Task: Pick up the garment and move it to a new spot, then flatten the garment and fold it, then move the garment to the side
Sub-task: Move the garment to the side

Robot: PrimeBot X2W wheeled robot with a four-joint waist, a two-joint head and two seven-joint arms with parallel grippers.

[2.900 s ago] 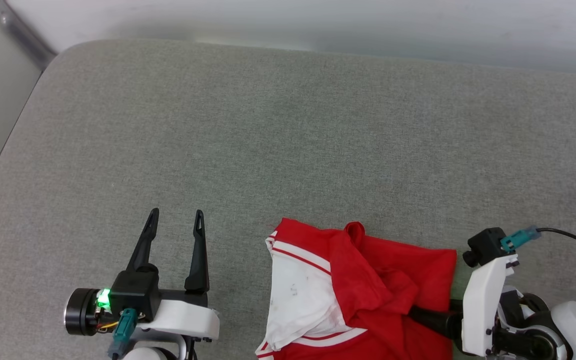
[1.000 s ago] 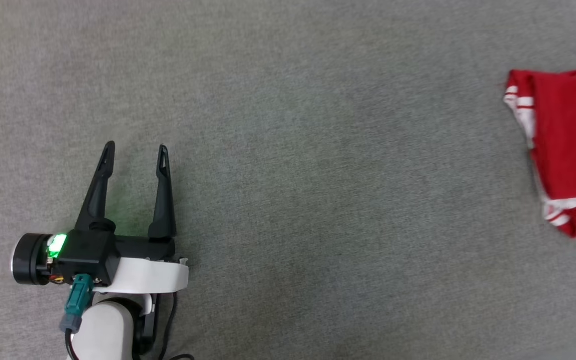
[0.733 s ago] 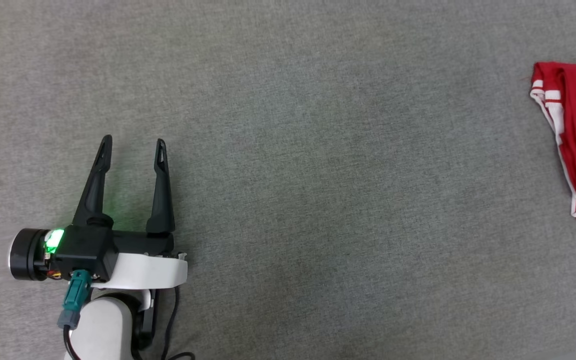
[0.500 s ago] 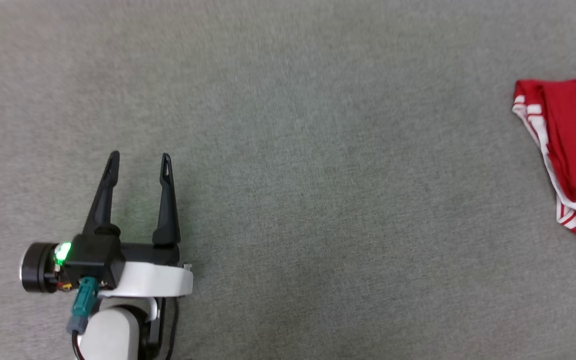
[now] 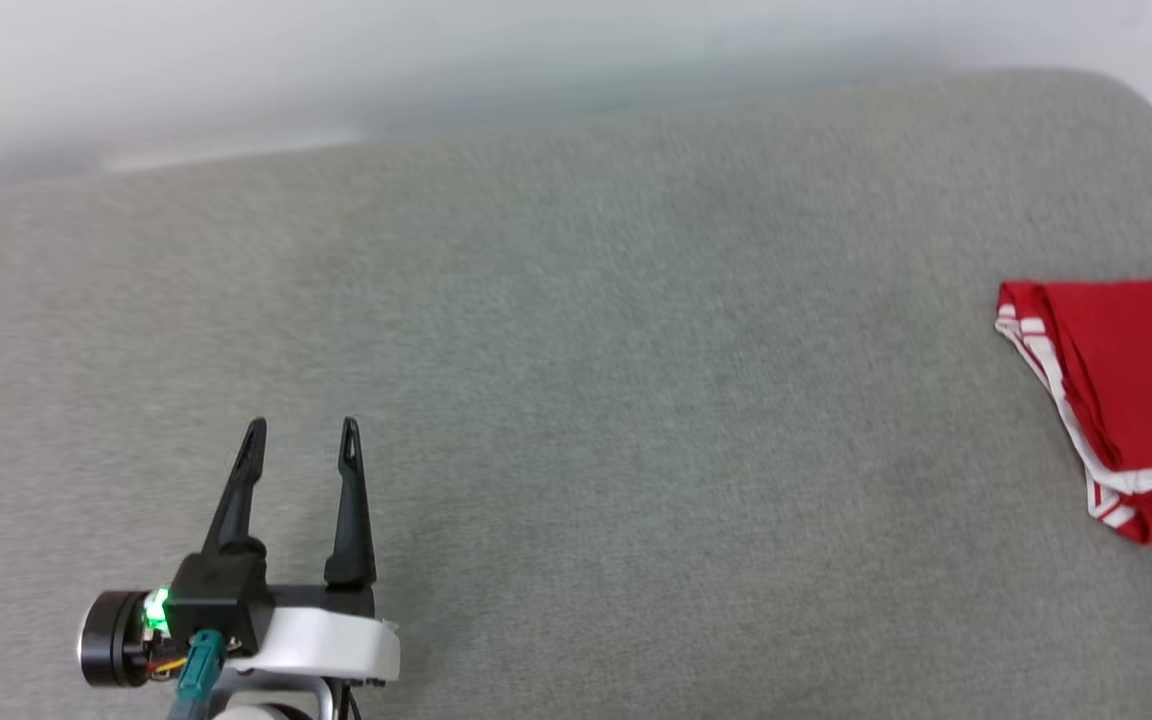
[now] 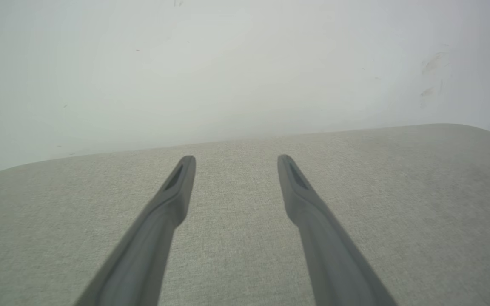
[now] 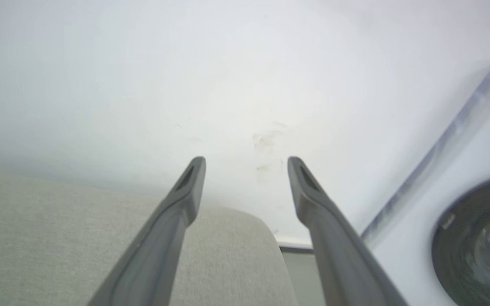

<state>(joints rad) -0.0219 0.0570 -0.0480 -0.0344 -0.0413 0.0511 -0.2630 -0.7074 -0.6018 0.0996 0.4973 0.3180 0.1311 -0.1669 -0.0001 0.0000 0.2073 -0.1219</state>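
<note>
In the head view, the left gripper (image 5: pixel 301 432) is sitting at the lower left of the frame. Its two dark fingers are pointing up the picture and standing well apart with nothing between them. A green light (image 5: pixel 156 605) is glowing on the block behind them. The grey fabric cushion (image 5: pixel 636 400) is stretching across the whole frame, and a white wall (image 5: pixel 436 50) is running along the top.

At the far right edge the garment is lying flat on the cushion, near its rounded upper right corner and well apart from the left gripper. The garment (image 5: pixel 1136 380) is showing as a folded bright red wedge narrowing toward the bottom. A white band with thin red stripes is running down its left edge, and the frame border is cutting off its right side.

In the left wrist view the fingers are spreading wide above the grey weave, and a red sliver is peeking in at the right edge.

In the right wrist view the right gripper (image 7: pixel 247 163) is gaping just as wide and gripping nothing. It is pointing past the cushion's corner toward the wall, and a washing machine (image 7: pixel 474 238) with a dark round door is filling the lower right.
</note>
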